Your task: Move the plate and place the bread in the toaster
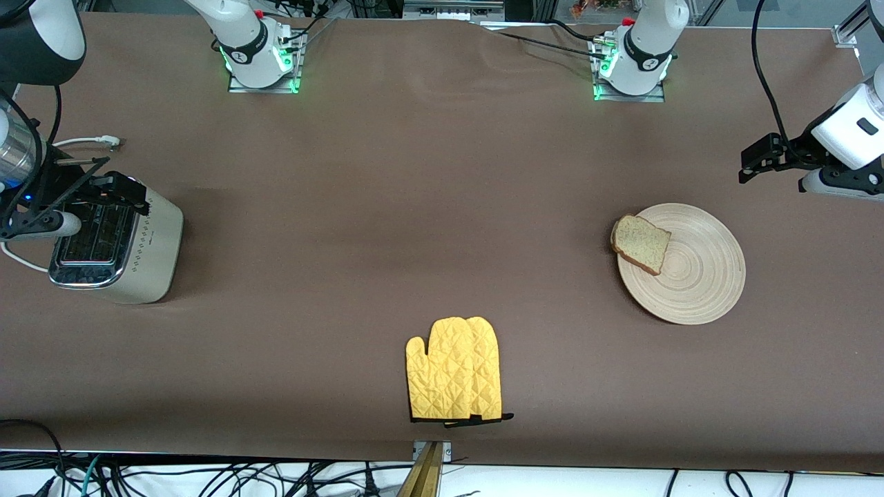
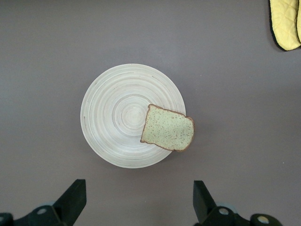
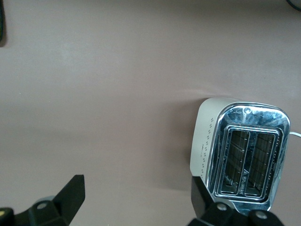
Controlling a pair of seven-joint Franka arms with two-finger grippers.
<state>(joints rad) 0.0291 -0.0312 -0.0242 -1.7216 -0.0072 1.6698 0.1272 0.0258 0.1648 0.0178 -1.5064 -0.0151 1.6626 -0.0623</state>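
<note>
Bread (image 1: 641, 243) is seen lying on the rim of the plate (image 1: 697, 283), toward the left arm's end of the table (image 1: 428, 207); the toaster (image 1: 114, 241) stands well apart. Nothing is grasped yet: the left gripper (image 2: 136, 200) hangs released above the plate, the right gripper (image 3: 136, 200) released over the toaster. Next, the plate must probably be gripped by its edge.

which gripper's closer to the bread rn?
Left. The left gripper hangs open in the air by the plate holding the bread. The right gripper is open over the toaster, at the right arm's end.
</note>
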